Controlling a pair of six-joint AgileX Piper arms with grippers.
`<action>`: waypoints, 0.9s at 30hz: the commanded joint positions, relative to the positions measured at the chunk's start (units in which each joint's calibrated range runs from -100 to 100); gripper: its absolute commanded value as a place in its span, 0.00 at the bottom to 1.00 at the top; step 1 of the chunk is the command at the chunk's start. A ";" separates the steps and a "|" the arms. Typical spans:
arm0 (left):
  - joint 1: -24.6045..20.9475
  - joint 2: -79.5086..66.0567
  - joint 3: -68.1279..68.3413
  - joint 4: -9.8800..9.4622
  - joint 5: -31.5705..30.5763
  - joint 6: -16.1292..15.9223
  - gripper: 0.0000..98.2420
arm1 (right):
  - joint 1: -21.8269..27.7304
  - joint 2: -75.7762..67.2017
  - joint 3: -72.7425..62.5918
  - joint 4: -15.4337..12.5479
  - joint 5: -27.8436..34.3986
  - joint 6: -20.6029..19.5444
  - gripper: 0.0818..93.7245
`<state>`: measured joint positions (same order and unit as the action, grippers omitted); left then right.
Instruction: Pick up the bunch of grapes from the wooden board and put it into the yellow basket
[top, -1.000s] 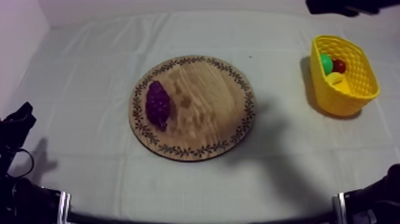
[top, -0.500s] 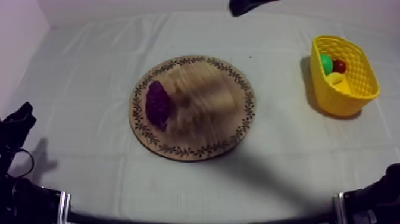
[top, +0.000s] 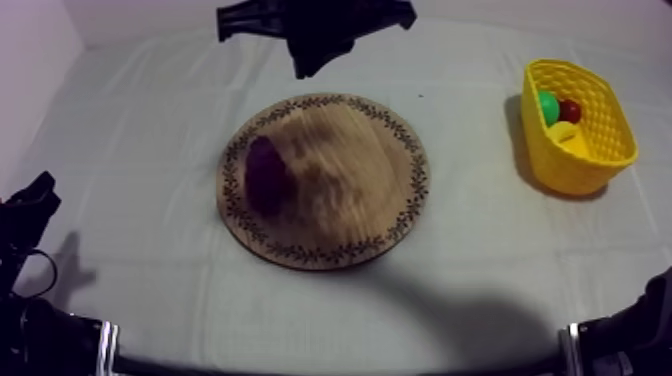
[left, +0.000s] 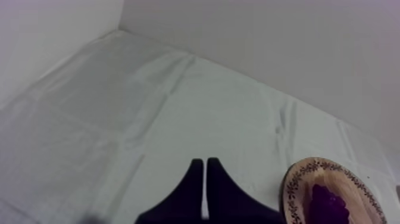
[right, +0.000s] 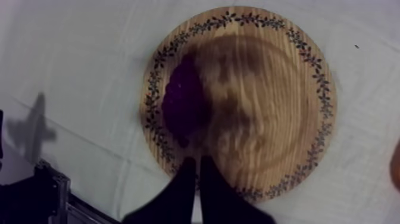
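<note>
Black fingers (right: 186, 186) of the right gripper (right: 197, 159) are pressed together in a narrow wedge over the wooden board's (right: 271, 107) patterned rim. The bunch of grapes (right: 184, 104) lies just beside, on the board's left part. The left gripper (left: 205, 161) is likewise closed on nothing, above bare cloth (left: 119, 119). The yellow basket (top: 575, 168) sits well apart at the right.

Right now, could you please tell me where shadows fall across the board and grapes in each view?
Top view: a shadow, likely from the right arm, covers the middle of the wooden board and dulls the bunch of grapes; the yellow basket is brightly lit. Right wrist view: the same shadow band crosses the board beside the grapes. Left wrist view: the cloth is evenly lit.
</note>
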<state>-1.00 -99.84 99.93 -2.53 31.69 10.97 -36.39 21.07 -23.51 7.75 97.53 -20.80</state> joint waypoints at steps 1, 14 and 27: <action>0.02 0.02 -0.04 0.01 -0.01 0.00 0.00 | 0.03 2.23 -1.76 -0.02 0.19 -0.05 0.03; 0.02 0.02 -0.04 0.01 -0.01 0.00 0.00 | 0.74 4.52 -3.56 -3.34 0.29 1.51 0.61; 0.02 0.02 -0.04 0.01 -0.01 0.00 0.00 | 0.90 11.54 -4.29 -5.64 0.16 0.29 0.70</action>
<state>-1.00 -99.84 99.93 -2.53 31.69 10.97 -35.41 31.37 -27.57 2.31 97.67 -20.43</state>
